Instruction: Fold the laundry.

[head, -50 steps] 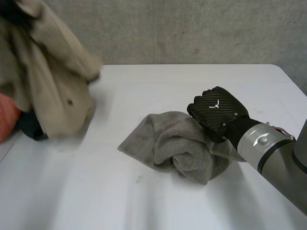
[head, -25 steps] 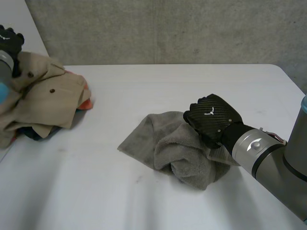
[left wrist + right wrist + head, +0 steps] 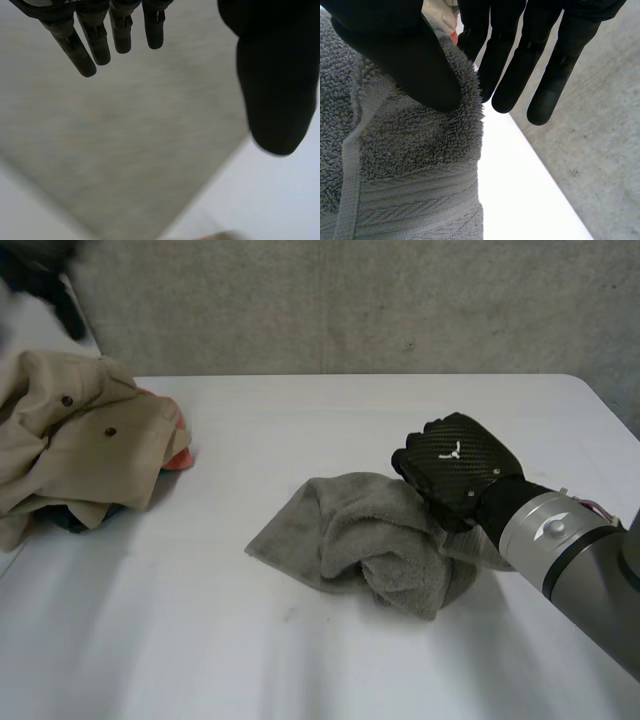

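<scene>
The crumpled grey terry towel (image 3: 370,540) is lying in a heap near the middle of the white tabletop (image 3: 300,410). The right hand (image 3: 455,468) is gripping the towel's bunched edge on the side nearest its own arm, with the thumb pressing the thick pile against nearly straight fingers (image 3: 505,75). The left hand (image 3: 276,85) is hovering in the air with its fingers straight and spread, holding nothing, while a rumpled beige buttoned coat (image 3: 80,455) is resting over an orange cloth (image 3: 180,457) at the tabletop's left side.
</scene>
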`<action>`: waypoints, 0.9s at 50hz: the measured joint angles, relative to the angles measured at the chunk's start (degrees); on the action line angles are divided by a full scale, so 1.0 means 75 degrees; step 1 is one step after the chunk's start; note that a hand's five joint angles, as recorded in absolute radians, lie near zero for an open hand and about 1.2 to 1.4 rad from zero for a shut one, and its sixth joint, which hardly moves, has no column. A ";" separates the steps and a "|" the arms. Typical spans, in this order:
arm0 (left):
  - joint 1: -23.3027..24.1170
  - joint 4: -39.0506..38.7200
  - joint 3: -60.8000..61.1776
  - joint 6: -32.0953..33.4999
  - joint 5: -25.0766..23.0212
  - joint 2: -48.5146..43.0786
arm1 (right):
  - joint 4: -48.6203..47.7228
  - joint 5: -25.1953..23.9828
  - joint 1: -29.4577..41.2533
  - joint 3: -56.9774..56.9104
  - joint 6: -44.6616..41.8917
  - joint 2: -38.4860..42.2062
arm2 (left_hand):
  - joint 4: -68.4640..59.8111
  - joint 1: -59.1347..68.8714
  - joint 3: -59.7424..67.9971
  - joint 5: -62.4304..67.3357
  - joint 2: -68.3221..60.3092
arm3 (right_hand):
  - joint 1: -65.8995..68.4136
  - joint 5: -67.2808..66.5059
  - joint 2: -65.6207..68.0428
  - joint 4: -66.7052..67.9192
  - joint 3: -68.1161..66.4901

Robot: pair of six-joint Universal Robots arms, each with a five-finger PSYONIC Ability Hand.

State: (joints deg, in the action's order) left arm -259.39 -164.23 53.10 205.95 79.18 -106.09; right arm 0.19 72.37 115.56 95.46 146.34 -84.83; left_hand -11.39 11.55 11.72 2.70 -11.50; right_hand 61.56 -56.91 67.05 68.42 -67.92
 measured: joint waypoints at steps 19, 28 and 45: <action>0.3253 0.0102 0.0148 -0.1251 -0.0911 -0.3890 | 0.0132 -0.0799 -0.0075 -0.0065 0.0042 -0.0754 | -0.2285 0.2537 0.2358 0.2113 -0.2387 | 0.0000 0.0000 0.0001 0.0002 0.0000; 0.3157 0.0241 -0.0705 -0.1808 -0.0735 -0.3873 | 0.0126 -0.0782 -0.0446 -0.0591 0.0022 -0.0037 | -0.7589 0.7089 0.7452 0.7138 -0.7549 | 0.0000 0.0000 0.0000 0.0004 0.0000; 0.2315 -0.2519 0.0157 -0.2367 0.0937 -0.0708 | -0.3595 0.0493 -0.0530 -0.2231 -0.0105 0.1050 | -0.7605 0.7094 0.7484 0.7138 -0.7579 | 0.0000 -0.0070 0.0000 0.0025 -0.0020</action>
State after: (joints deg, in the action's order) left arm -242.03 -183.12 54.28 188.20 86.20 -111.40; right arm -26.77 76.07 111.59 78.73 145.56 -76.96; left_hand -68.43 64.75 67.85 56.24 -68.34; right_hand 61.56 -57.43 67.05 68.61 -68.07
